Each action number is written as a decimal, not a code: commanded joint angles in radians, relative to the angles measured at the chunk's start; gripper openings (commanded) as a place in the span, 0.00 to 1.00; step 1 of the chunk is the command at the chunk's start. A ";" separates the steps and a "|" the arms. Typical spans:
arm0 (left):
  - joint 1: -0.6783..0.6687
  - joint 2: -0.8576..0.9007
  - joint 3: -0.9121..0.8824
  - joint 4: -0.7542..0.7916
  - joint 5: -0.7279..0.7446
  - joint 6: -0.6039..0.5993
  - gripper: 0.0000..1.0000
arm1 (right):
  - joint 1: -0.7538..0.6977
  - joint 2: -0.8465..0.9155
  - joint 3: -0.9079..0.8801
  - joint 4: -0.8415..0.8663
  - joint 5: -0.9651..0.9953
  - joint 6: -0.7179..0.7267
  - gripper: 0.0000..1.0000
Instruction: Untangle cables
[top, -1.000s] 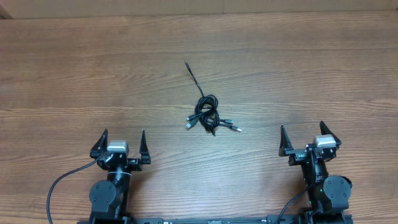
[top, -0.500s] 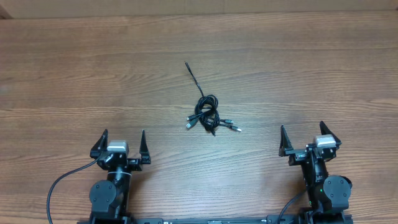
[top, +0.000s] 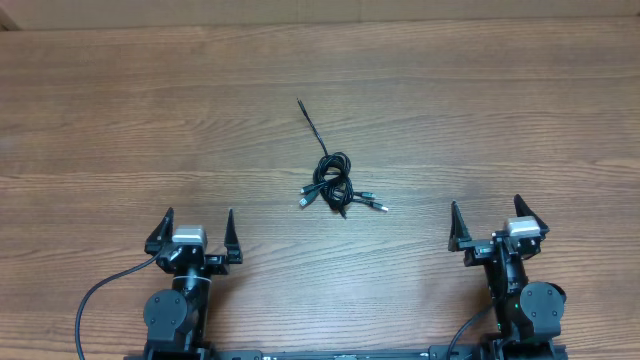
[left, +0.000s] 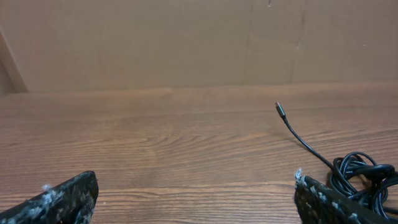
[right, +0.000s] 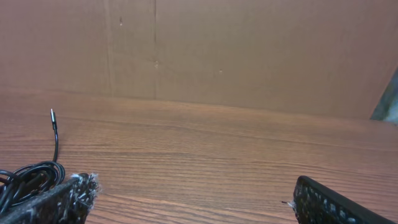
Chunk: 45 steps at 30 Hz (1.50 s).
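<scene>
Black against brown wood: two arms at the near edge of the table, one thicker black lead curling off each base. Just ahead, two grippers, two fingers apiece. Left gripper spread wide and empty, pointing away over bare wood. Right gripper likewise spread wide, gripping nothing.

Farther out, about midway between the two grippers and well apart from both, one small bunch of cables lying flat on the wood: thin black cords wound into a tight knot of little loops. Number of cords in the knot impossible to tell. Several short ends poking out on the near side, silver-tipped, some toward the left, some toward the right. One longer tail running straight out of the knot toward the far left, ending in a slim dark plug.

Same knot at lower right in the left wrist view, at lower left in the right wrist view.

Beyond the far edge, one plain brown cardboard wall.
</scene>
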<state>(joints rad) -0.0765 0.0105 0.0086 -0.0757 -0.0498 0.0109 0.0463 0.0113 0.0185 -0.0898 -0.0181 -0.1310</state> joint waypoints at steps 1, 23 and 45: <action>0.004 -0.006 -0.003 0.000 -0.001 -0.016 1.00 | -0.003 -0.005 -0.010 0.005 0.010 -0.001 1.00; 0.004 0.401 0.370 -0.237 0.026 -0.032 1.00 | -0.003 -0.005 -0.010 0.005 0.010 -0.001 1.00; 0.004 1.054 0.966 -0.795 0.233 0.011 1.00 | -0.003 -0.005 -0.010 0.005 0.010 -0.001 1.00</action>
<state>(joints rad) -0.0765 1.0351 0.9447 -0.8692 0.0982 0.0074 0.0463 0.0113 0.0185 -0.0902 -0.0181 -0.1314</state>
